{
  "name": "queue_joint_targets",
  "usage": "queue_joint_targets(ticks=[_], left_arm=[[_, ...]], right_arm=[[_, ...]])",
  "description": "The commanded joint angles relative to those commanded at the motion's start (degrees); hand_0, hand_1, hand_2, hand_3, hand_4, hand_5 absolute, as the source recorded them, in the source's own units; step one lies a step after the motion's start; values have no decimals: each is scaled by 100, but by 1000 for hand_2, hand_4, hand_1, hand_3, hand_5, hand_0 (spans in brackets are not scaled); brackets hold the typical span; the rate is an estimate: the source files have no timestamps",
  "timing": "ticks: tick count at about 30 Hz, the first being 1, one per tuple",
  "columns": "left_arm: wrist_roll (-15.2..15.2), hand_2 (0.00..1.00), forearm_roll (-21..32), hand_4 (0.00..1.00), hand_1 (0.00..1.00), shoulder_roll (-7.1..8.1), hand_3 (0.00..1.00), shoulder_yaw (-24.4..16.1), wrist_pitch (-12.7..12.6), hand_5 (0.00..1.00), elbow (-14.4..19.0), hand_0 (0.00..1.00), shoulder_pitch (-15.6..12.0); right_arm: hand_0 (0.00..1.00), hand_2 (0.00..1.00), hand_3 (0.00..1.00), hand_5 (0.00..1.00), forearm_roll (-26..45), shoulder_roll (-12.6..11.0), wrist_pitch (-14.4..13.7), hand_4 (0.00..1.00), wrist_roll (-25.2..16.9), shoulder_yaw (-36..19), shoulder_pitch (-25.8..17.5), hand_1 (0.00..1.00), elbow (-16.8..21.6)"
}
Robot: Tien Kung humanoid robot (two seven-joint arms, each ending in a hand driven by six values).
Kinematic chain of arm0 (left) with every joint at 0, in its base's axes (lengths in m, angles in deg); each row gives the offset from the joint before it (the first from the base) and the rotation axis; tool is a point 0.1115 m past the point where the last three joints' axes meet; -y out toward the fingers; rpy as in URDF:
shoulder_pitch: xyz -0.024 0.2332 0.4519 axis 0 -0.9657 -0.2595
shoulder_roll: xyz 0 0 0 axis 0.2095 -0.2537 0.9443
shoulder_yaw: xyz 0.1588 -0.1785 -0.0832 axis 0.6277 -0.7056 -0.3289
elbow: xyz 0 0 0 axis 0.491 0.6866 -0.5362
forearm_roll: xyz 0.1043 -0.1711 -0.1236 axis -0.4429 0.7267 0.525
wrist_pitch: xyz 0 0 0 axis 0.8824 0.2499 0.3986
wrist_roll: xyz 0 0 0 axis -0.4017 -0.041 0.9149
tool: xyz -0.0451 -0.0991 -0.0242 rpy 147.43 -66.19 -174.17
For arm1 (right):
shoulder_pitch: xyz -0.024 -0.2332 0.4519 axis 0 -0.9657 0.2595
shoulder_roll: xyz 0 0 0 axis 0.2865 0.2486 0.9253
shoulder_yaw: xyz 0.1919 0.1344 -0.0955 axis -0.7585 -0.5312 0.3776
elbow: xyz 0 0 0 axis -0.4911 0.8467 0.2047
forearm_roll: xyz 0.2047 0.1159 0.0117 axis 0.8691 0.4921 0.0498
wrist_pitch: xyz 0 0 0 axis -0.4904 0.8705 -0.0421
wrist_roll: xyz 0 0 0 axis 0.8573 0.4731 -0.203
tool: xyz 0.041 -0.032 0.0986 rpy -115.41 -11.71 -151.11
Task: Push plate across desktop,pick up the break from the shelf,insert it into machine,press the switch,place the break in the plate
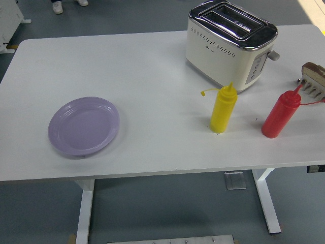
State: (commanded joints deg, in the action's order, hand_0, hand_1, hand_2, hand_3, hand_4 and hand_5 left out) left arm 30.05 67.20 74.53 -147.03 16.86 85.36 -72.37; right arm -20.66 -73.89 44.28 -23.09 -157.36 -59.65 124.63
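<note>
Bread point(313, 69) is stood in a rack point(311, 87) beside the toaster point(229, 43), handy for loading; the plate point(84, 125) is left unpushed. Neither hand is shown.

A white table point(152, 91) with white legs point(84, 213) stands on a grey-blue floor point(167, 208). Beyond its far edge, a person's pale shoes point(58, 6) show at the top. A white piece of furniture point(9, 23) sits at the far left. A yellow strip point(314, 9) marks the floor's top right corner.
</note>
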Motion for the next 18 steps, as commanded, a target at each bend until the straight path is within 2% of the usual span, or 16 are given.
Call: queue_joint_targets(ticks=[1,7,9,13,14,18], left_arm=[[-42,793,-59,801,793,2,808,26,-10,998,-16,853,-1],[-641,793,-1110,801,793,42,808,595,-136,998,-363,853,15],[-788,792,-1524,799,794,53,808,741,-137,998,-509,859,21],[-885,792,-2119,799,794,48,808,847,-120,998,-788,859,43],[-896,786,-2258,798,793,45,804,861,-115,998,-860,862,52],[-911,786,-2664,798,793,19,804,875,-73,998,-1210,862,87]], right_arm=[[739,648,690,24,-69,-14,4,582,45,36,23,664,-29],[739,648,690,24,-1229,-127,123,582,450,505,331,664,-501],[741,648,683,2,-1676,-154,286,612,608,693,461,661,-711],[741,648,683,2,-2497,-141,518,612,809,910,618,661,-1045],[786,732,723,2,-2722,-134,559,692,847,944,642,747,-1110],[786,732,723,2,-3591,-106,770,692,1008,1081,733,747,-1346]])
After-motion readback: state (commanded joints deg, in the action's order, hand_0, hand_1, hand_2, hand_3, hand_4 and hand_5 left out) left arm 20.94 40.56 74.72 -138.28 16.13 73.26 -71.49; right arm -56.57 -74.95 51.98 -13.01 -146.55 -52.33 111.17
